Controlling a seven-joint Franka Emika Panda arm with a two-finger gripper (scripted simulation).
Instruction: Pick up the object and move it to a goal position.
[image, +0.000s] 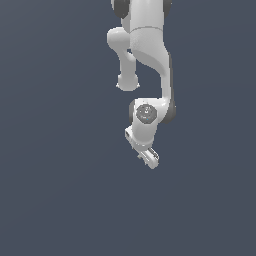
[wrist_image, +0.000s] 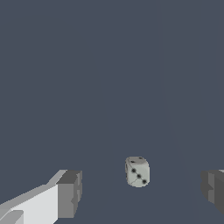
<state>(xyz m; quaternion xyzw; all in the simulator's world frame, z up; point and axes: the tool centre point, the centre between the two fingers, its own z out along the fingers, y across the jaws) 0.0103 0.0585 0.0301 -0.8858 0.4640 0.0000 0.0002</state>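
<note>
Item: one small pale grey die-like object (wrist_image: 137, 171), resting on the dark counter (wrist_image: 109, 78) between the tool's (wrist_image: 142, 192) two spread fingertips (wrist_image: 70, 194), touching neither; not discernible in the exterior view. Tool (image: 149, 158): released, holding nothing. Step judged: approach before grasp; next move calls for lowering around the object, then closing.

The small pale grey cube with rounded corners and black dots (wrist_image: 137, 171), which lies between the jaws, looks like smooth, matt plastic. The white robot gripper (wrist_image: 140, 192) has a smooth shell with a soft shine, like painted plastic, and its dark grey finger pads (wrist_image: 70, 193) look matt, perhaps rubber. The flat dark blue-grey ground (wrist_image: 109, 78) under the jaws is even and matt.
</note>
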